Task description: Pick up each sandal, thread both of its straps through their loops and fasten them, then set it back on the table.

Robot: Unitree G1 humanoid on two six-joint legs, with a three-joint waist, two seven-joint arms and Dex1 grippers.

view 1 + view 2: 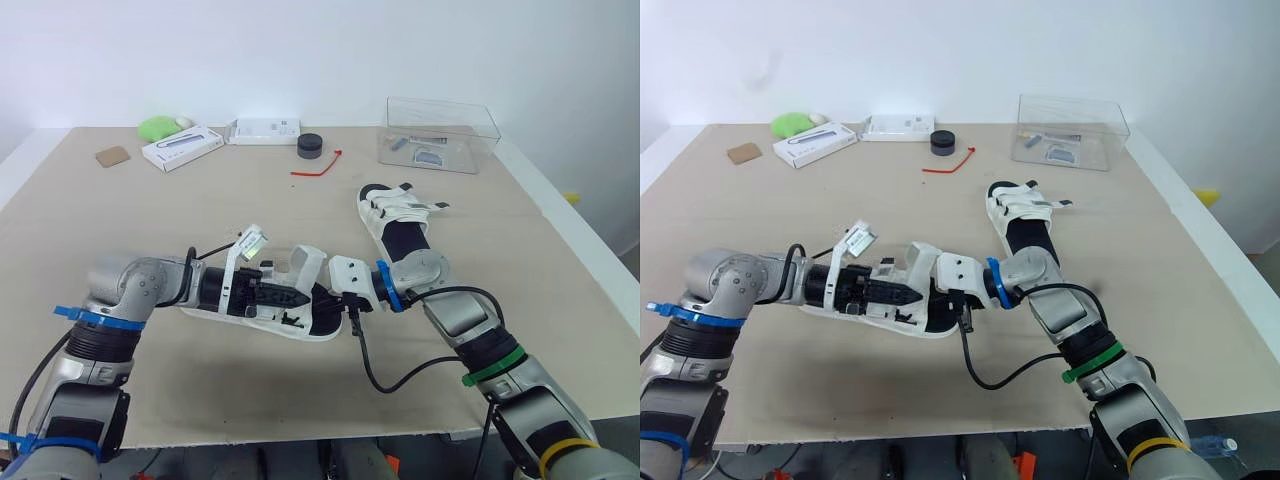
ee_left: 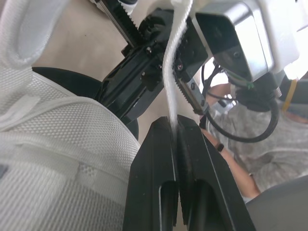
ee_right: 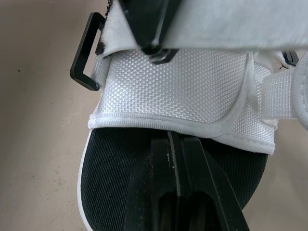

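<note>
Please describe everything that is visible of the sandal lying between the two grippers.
The near sandal has a white sole edge, a black footbed and a white woven-looking upper, with a black rectangular loop at its side. It seems to rest flat on the table. The left gripper is shut on one thin white strap, which is free of its loop. The right gripper, shut, lies over the footbed at the upper's edge.

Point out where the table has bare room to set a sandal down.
Bare: the wide stretch between the red tie and the near sandal, the left side in front of the brown square, and right of the far sandal. Crowded: the back edge, white boxes to clear box.
</note>
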